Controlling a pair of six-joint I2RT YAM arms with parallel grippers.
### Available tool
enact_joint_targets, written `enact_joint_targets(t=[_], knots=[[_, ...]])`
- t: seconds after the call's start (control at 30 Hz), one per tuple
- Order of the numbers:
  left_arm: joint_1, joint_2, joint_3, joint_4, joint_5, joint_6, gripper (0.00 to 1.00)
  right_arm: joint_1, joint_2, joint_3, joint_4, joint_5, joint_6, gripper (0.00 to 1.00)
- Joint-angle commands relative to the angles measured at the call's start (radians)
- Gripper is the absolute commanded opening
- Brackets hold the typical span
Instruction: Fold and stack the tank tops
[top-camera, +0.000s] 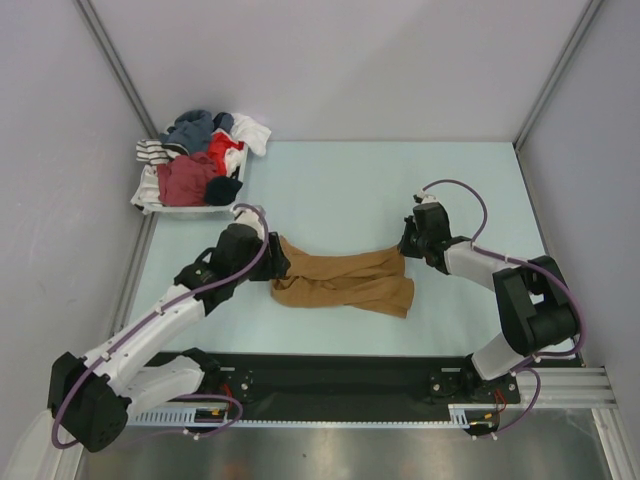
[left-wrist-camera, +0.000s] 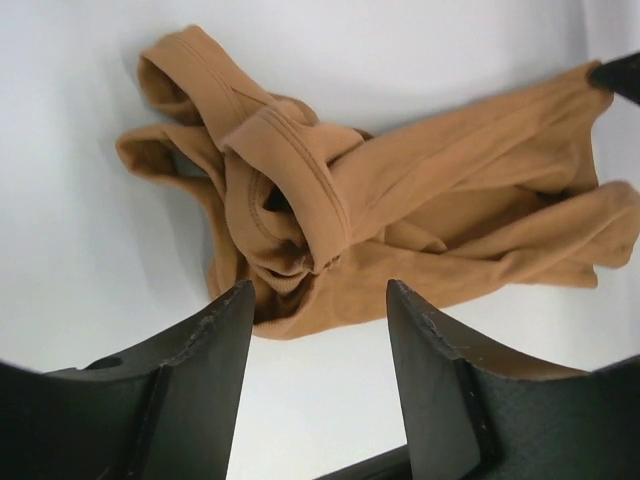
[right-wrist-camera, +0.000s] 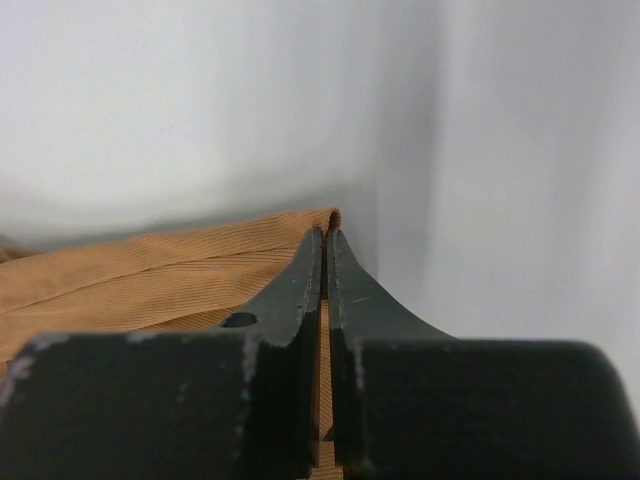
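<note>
A tan-brown tank top (top-camera: 345, 280) lies bunched and stretched across the middle of the table. Its twisted straps (left-wrist-camera: 280, 170) lie just beyond my left gripper (left-wrist-camera: 318, 300), which is open, with only bare table between its fingers (left-wrist-camera: 215, 350). In the top view the left gripper (top-camera: 279, 258) sits at the garment's left end. My right gripper (top-camera: 408, 242) is shut on the tank top's right edge. The ribbed cloth (right-wrist-camera: 150, 270) shows pinched between the right gripper's (right-wrist-camera: 326, 235) fingers. A dark maroon red top (top-camera: 187, 178) lies in the bin of clothes.
A white bin (top-camera: 160, 206) at the back left holds mixed clothes: blue, striped, white and red pieces. Grey walls enclose the table on three sides. A black rail (top-camera: 340, 385) runs along the near edge by the arm bases.
</note>
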Motion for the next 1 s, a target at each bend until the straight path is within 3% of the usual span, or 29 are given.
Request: enact_joint_targets(t=[0.0,0.1,0.33,0.8,0.9,0.97], knots=[[-0.032,0.004,-0.011,0.046,0.056,0.052,0.61,-0.001,-0.033,-0.002,0.024,-0.005,-0.001,0.0],[-0.084,0.041,0.001,0.056,0.009,0.065,0.63,-0.001,-0.034,-0.005,0.024,-0.007,-0.001,0.0],[-0.092,0.127,0.019,0.07,-0.064,0.086,0.62,0.0,-0.038,-0.008,0.026,-0.015,-0.002,0.0],[-0.092,0.248,0.064,0.116,-0.079,0.111,0.51,-0.003,-0.064,-0.017,0.03,-0.019,-0.004,0.0],[-0.092,0.267,0.078,0.127,-0.082,0.123,0.41,-0.003,-0.065,-0.016,0.027,-0.024,-0.005,0.0],[-0.095,0.283,0.088,0.107,-0.074,0.125,0.24,-0.003,-0.068,-0.017,0.027,-0.025,-0.005,0.0]])
